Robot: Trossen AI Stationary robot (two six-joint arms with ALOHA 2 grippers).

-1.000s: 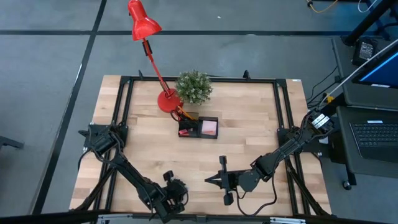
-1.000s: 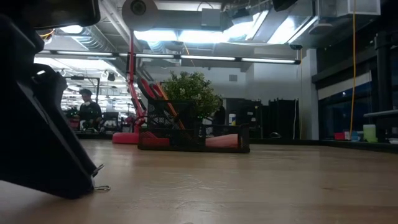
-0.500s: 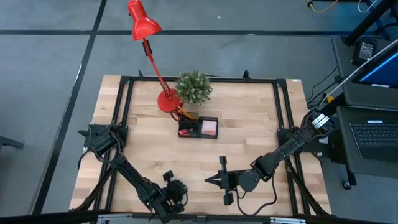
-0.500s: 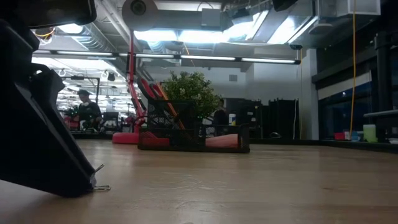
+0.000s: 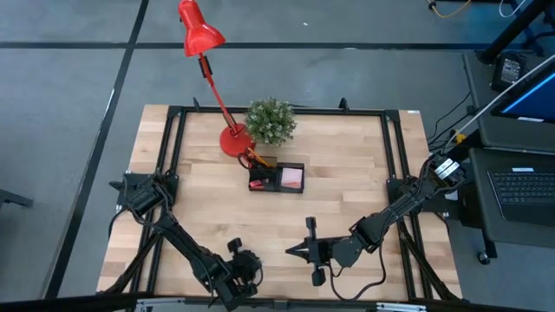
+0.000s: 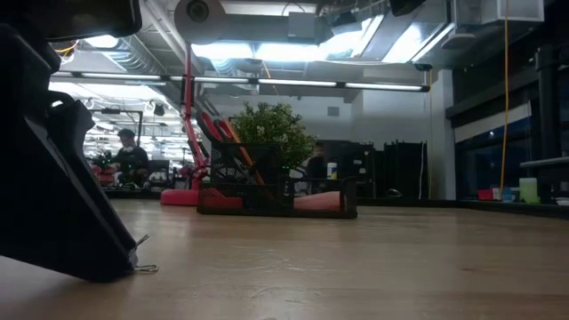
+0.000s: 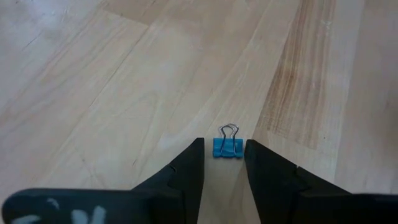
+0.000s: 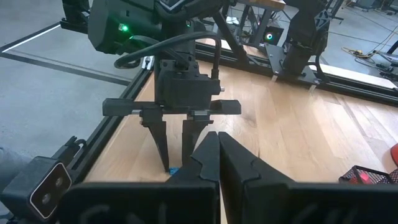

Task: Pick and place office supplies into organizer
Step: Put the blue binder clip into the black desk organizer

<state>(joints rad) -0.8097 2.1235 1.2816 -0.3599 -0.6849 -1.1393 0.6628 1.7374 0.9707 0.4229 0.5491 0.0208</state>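
A small blue binder clip [image 7: 227, 147] lies flat on the wood near the table's near edge, with its wire handles pointing away from the camera. My left gripper [image 7: 222, 149] is open and points down at it. One fingertip stands on each side of the clip, and I cannot see either one touching it. The right wrist view shows that gripper [image 8: 175, 163] over the clip [image 8: 174, 169]. My right gripper [image 8: 217, 142] is shut and hovers just right of the left one [image 5: 243, 264]. The black organizer [image 5: 277, 177] holds a pink pad [image 5: 293, 178], red items and pencils.
A red desk lamp [image 5: 232, 139] and a green potted plant [image 5: 270, 121] stand just behind the organizer, toward the far edge. A black frame rail [image 5: 395, 156] runs around the tabletop. Bare wood lies between the grippers and the organizer [image 6: 276, 200].
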